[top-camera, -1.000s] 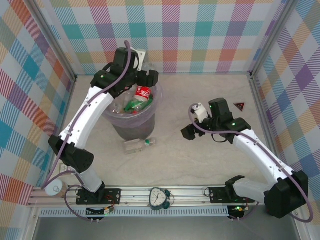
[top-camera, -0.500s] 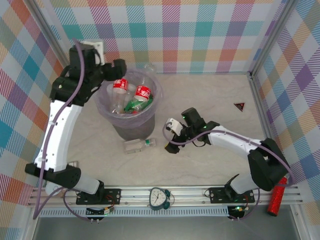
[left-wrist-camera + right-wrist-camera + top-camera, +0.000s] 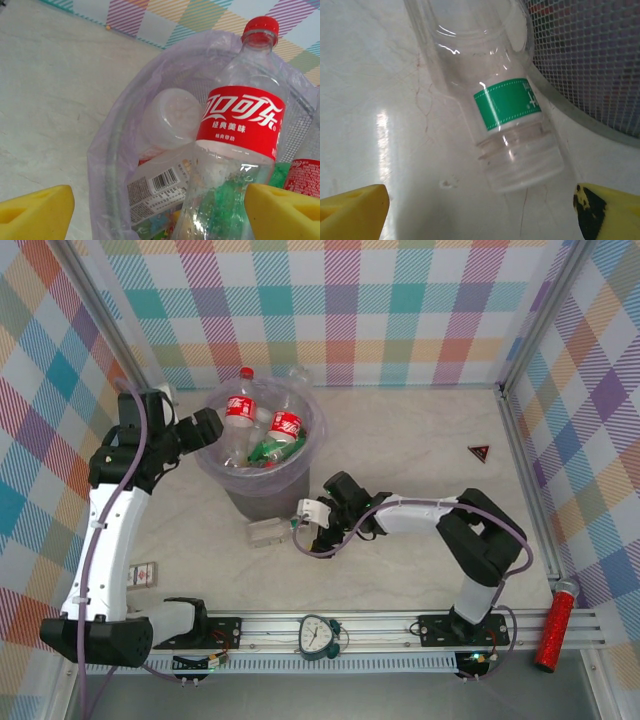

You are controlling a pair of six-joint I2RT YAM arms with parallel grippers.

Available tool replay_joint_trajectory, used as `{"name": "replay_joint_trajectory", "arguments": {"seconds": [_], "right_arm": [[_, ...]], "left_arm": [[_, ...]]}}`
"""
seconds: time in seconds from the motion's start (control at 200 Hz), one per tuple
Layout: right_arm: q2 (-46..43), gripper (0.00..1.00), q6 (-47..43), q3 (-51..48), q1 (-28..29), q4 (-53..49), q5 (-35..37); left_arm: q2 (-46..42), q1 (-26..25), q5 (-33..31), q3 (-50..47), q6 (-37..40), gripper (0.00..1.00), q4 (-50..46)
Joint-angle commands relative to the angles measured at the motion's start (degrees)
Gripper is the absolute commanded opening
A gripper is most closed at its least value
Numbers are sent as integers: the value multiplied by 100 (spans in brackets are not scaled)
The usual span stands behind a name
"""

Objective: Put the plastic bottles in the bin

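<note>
The bin (image 3: 300, 468), lined with a lilac bag (image 3: 107, 150), holds several plastic bottles. One red-labelled, red-capped bottle (image 3: 240, 405) (image 3: 241, 117) stands upright among them. My left gripper (image 3: 205, 429) (image 3: 157, 215) hangs open just outside the bin's left rim, nothing between its yellow fingertips (image 3: 35, 210). One clear bottle with a green band (image 3: 272, 531) (image 3: 506, 102) lies on the table in front of the bin. My right gripper (image 3: 304, 531) (image 3: 480, 215) is open at that bottle's cap end, low over the table, its fingertips (image 3: 352, 210) short of the cap.
The bin's mesh wall (image 3: 590, 65) stands close behind the lying bottle. A red glittery cylinder (image 3: 553, 625) lies at the front right, a clock (image 3: 318, 635) sits on the front rail, a small red triangle (image 3: 479, 451) at the right, a card (image 3: 142, 573) front left.
My left gripper drew back from above the bin to its left side, leaving the red-capped bottle standing inside. My right arm swung left and down to the bottle on the table.
</note>
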Motion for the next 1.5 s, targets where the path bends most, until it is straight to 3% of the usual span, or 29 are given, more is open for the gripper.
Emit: {"name": "replay_joint_trajectory", "arguments": {"seconds": [0.0,0.165,0.4,0.685,0.8,0.89,1.015,1.115,1.355,1.495], "right_arm": [[276,95,-434,327,103,435,203],[627,94,-486,585,226,453,194],[877,81,-478,668,400,411,275],[640,58,-357,479,431,409,444],[533,54,-280,408,427,401,466],[425,44,-226,361,428,402,491],[167,41,-161,249,427,365,513],[-78,27,-152,144,431,334,528],[-1248,28,154,-179,427,-15,25],[-2320,28,460,-183,433,-622,-325]], "left_arm": [[-113,82,309,-249,-245,88,397],[-201,75,291,-629,-390,87,648],[-242,82,393,-947,-524,85,927],[-282,76,461,-941,-586,85,989],[-338,83,394,-819,-553,86,896],[-359,83,344,-665,-484,87,752],[-434,80,236,-396,-344,89,499],[-546,81,145,-216,-292,89,371],[-1037,83,7,85,-359,91,149],[-1252,82,418,303,-623,92,192]]}}
